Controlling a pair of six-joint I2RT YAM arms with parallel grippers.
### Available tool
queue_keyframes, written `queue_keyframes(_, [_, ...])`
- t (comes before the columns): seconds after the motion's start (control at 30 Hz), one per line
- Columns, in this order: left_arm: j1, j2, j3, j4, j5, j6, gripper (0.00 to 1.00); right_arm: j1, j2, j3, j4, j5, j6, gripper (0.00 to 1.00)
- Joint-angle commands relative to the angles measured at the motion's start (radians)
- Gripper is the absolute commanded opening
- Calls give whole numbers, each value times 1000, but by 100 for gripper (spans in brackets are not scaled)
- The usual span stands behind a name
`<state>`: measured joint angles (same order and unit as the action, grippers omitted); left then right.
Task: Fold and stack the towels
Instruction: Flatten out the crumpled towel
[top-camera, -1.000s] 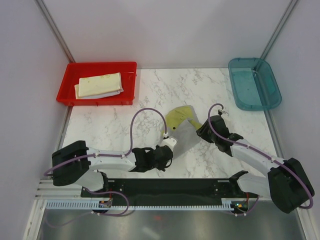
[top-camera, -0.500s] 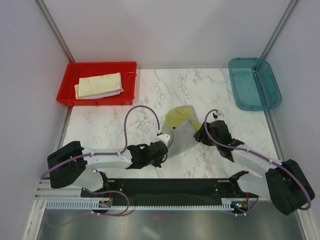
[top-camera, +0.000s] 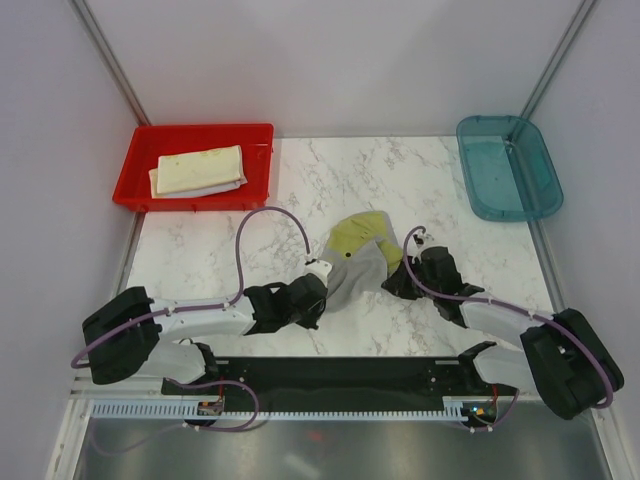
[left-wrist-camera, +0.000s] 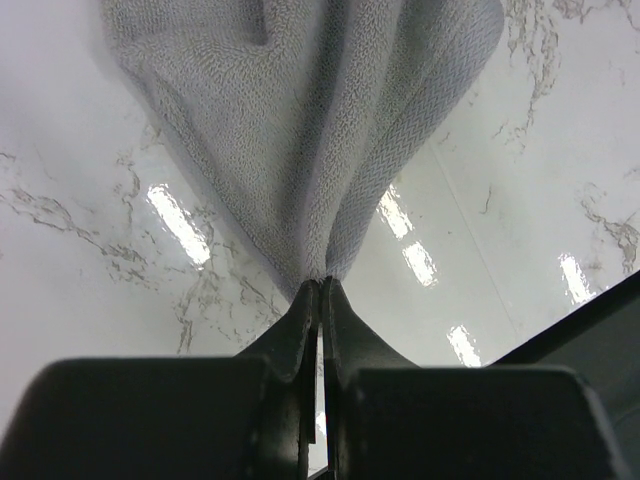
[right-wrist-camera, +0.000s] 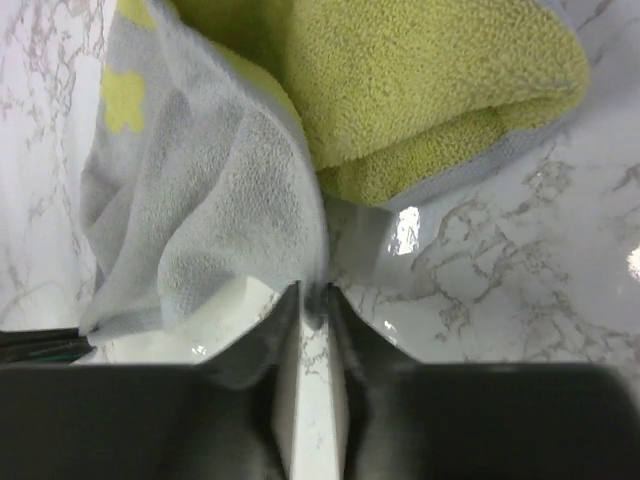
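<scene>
The left gripper (left-wrist-camera: 322, 285) is pinching the near corner of the grey towel (top-camera: 355, 268) with jaws fully closed, the cloth fanning out across the marble table (top-camera: 300, 180). The right gripper (right-wrist-camera: 312, 292) is sitting at the towel's right edge, fingers nearly together; whether cloth is caught between them is unclear. Far left, folded towels (top-camera: 200, 170) are lying in the red tray (top-camera: 200, 128), a teal bin (top-camera: 510, 170) far right, both well apart.
</scene>
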<state>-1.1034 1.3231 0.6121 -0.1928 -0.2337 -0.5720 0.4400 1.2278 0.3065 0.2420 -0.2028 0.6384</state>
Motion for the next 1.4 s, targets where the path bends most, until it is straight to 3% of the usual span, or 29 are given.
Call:
queue_keyframes(0.0, [5,-7,17,6,-7,3,2,-6,-103,-7,-39,-4,14,14])
queue_keyframes(0.03, [5,-13,21,1,-12,9,2,-4,-144,-3,-82,2,14,4])
queue_keyframes(0.07, [5,-25,31,-8,-19,15,2,-4,-165,6,-108,12,17,0])
queue_keyframes(0.17, [5,-88,135,-115,-39,49,2,-4,-281,87,-231,0,36,0])
queue_keyframes(0.3, [4,-203,436,-366,-18,109,2,-3,-480,349,-500,26,55,0])
queue_keyframes(0.43, [2,-281,629,-477,63,92,2,-1,-559,563,-633,-18,81,0])
queue_keyframes(0.67, [2,-285,871,-477,284,75,2,-1,-625,756,-624,-60,205,0])
queue_keyframes(0.83, [2,-275,933,-479,379,40,2,-3,-648,841,-618,-66,213,0])
queue_keyframes(1.0, [0,-269,968,-485,392,-2,2,-3,-665,890,-622,-26,237,0])
queue_keyframes(1.17, [2,-185,1121,-609,252,49,2,-3,-611,925,-590,62,208,0])
queue_keyframes(1.37, [2,-124,1239,-631,240,75,2,-3,-525,968,-555,8,224,0])
